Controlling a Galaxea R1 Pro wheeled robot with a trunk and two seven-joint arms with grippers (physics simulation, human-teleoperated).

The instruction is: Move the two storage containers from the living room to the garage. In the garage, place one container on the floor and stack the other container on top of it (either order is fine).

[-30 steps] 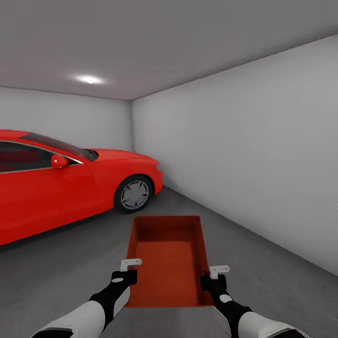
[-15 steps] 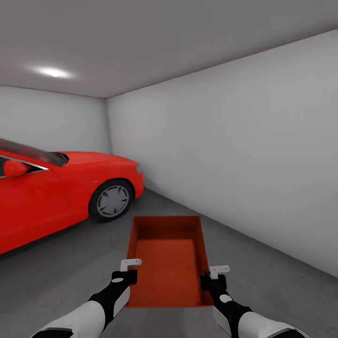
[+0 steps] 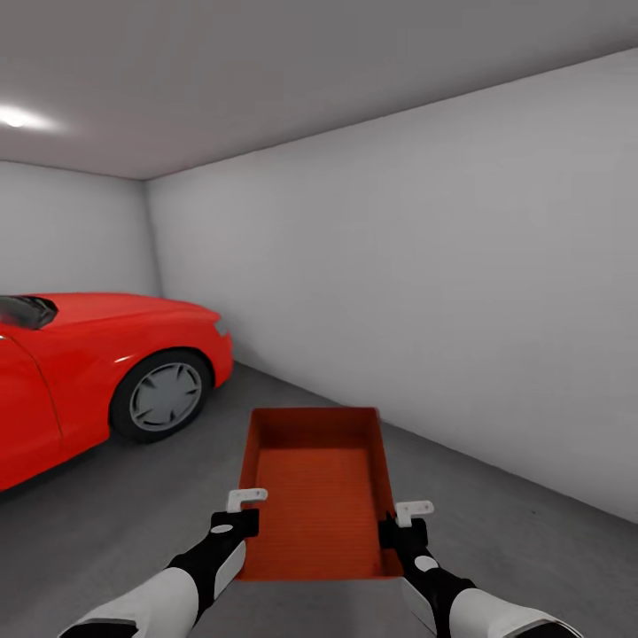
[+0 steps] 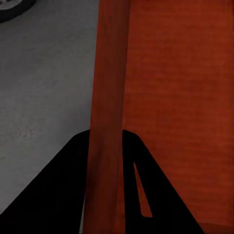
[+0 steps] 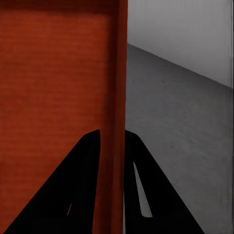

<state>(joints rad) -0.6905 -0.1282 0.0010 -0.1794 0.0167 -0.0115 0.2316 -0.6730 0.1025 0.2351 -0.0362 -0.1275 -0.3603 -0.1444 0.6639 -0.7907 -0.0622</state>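
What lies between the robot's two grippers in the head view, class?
The storage container: the left gripper clamps its left wall and the right gripper its right wall, above the grey floor.

View turning right in the garage

My camera has swung to the right, so the whole picture has slid to the left. The car (image 3: 89,372) now sits further left than before: I see only its front part and front wheel (image 3: 164,396), and the mirror and side window have gone out of the picture. The ceiling light (image 3: 13,116) has moved to the left edge. The room corner has also shifted left, and the right wall (image 3: 461,292) takes more of the picture now.
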